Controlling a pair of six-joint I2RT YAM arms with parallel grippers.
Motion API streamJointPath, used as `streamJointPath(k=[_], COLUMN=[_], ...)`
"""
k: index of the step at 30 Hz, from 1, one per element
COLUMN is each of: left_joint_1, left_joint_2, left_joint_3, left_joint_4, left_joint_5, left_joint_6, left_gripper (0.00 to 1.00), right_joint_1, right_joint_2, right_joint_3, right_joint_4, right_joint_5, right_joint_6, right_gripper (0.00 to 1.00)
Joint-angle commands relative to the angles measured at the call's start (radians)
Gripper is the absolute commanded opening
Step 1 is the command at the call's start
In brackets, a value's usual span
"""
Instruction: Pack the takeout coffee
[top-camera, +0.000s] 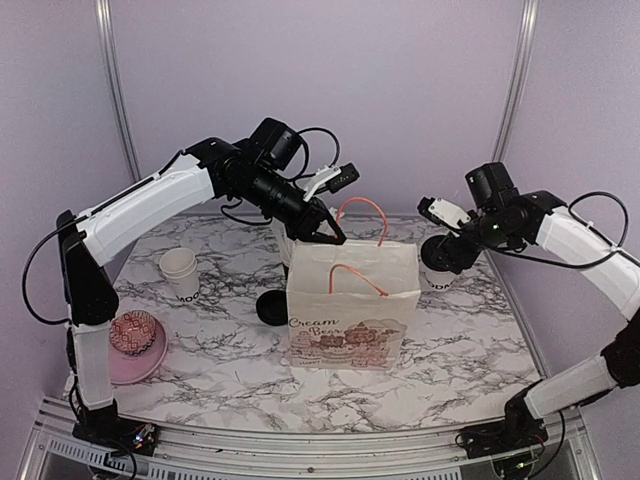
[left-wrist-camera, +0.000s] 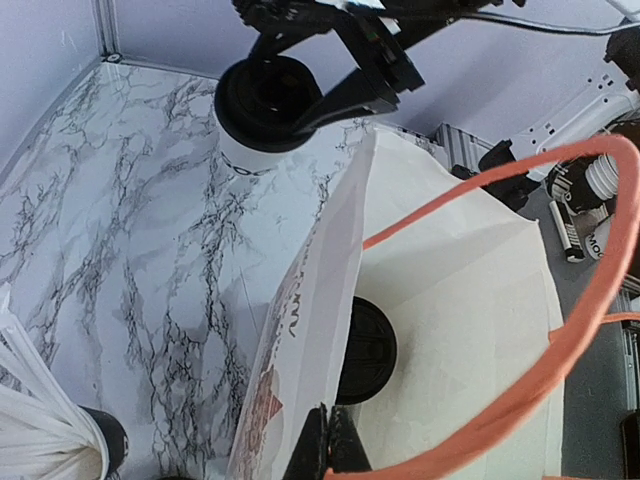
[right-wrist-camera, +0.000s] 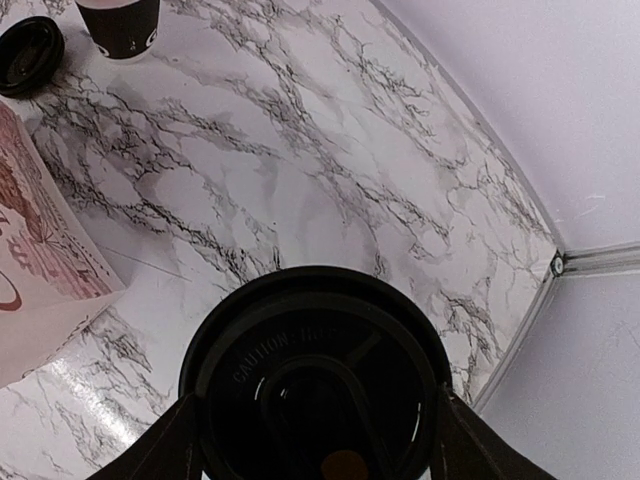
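Observation:
One takeout coffee cup, white with a black lid, is held up off the table right of the paper bag. My right gripper is shut on it just under the lid; the lid fills the right wrist view between my fingers. The left wrist view also shows this cup. The second coffee's black lid shows inside the bag on its floor. My left gripper is shut on the bag's far-left top rim and holds the mouth open.
Orange bag handles arch over the opening. A stack of lidless white cups and a pink plate sit at the left. A black cup stands at the bag's back left, and a loose black lid lies left of the bag; white straws show beside it.

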Motion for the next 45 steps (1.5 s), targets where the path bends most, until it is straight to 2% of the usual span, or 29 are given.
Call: streamJointPath(k=[1,8,12,14,21,22,24,25,28,31,37,45], left_joint_1=[0.003,0.010,0.012,0.011,0.013,0.013,0.013,0.013,0.013,0.013,0.011,0.011], left_joint_2=[0.094,0.230,0.224,0.221,0.205,0.200,0.190,0.183,0.137,0.064,-0.055,-0.105], left_joint_3=[0.131,0.307,0.298,0.294,0.265,0.256,0.241,0.236,0.193,0.118,0.029,0.049], left_joint_4=[0.006,0.034,0.121,0.150,0.194,0.196,0.201,0.202,0.200,0.200,0.199,0.198], left_joint_5=[-0.006,0.008,-0.018,-0.026,-0.098,-0.105,-0.117,-0.122,-0.144,-0.171,-0.253,-0.298], left_joint_6=[0.031,-0.023,-0.075,-0.098,-0.139,-0.139,-0.135,-0.134,-0.125,-0.110,-0.084,-0.126], left_gripper=[0.00,0.00,0.00,0.01,0.00,0.06,0.29,0.36,0.50,0.61,0.74,0.78], right_joint_1=[-0.002,-0.004,-0.004,-0.003,-0.003,-0.003,-0.004,-0.003,-0.002,-0.001,0.018,0.132], right_joint_2=[-0.100,-0.204,-0.252,-0.272,-0.333,-0.340,-0.352,-0.361,-0.387,-0.402,-0.398,-0.361], right_joint_3=[-0.084,-0.195,-0.227,-0.231,-0.286,-0.291,-0.290,-0.289,-0.292,-0.296,-0.308,-0.299], right_joint_4=[-0.006,-0.031,-0.055,-0.098,-0.164,-0.177,-0.217,-0.237,-0.282,-0.290,-0.267,-0.260], right_joint_5=[0.087,0.066,0.011,-0.068,-0.165,-0.177,-0.240,-0.284,-0.406,-0.462,-0.527,-0.556], right_joint_6=[-0.028,-0.083,-0.117,-0.157,-0.227,-0.236,-0.266,-0.284,-0.345,-0.381,-0.425,-0.420], right_gripper=[0.70,0.70,0.69,0.69,0.67,0.67,0.66,0.66,0.66,0.67,0.68,0.68])
